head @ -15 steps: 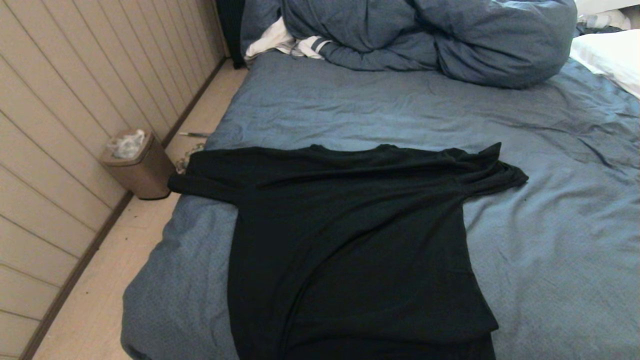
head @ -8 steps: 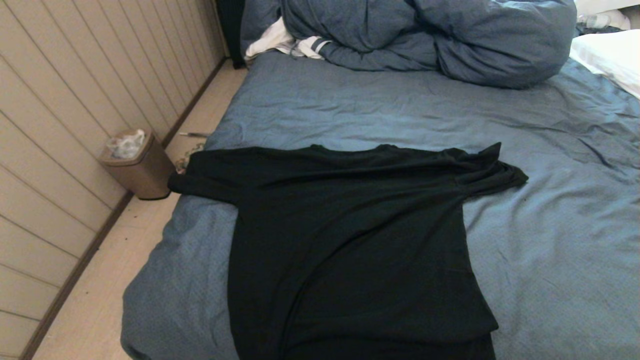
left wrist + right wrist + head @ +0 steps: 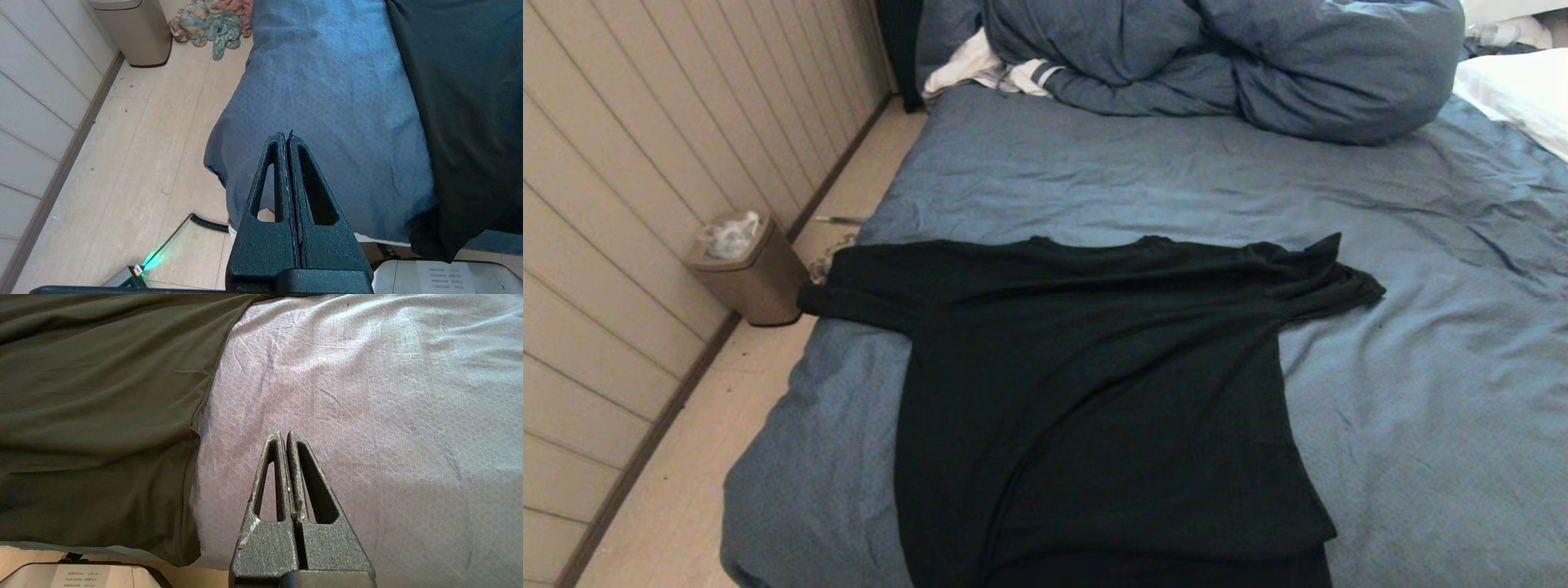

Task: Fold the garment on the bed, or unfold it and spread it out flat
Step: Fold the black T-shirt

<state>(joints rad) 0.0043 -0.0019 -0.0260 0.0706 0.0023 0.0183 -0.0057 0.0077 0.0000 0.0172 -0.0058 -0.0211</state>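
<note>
Black soft T-shirt [image 3: 1094,392] is lying unmoved, spread across the wrinkly blue bed [image 3: 1421,425]; left gripper [image 3: 287,139] and right gripper [image 3: 284,437] are pinching shut, empty.

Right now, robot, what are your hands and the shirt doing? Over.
Left tool shut, empty, over bed corner. Right tool shut, empty, beside black T-shirt. Shirt spread flat, plain side up. Nothing blocking.
</note>
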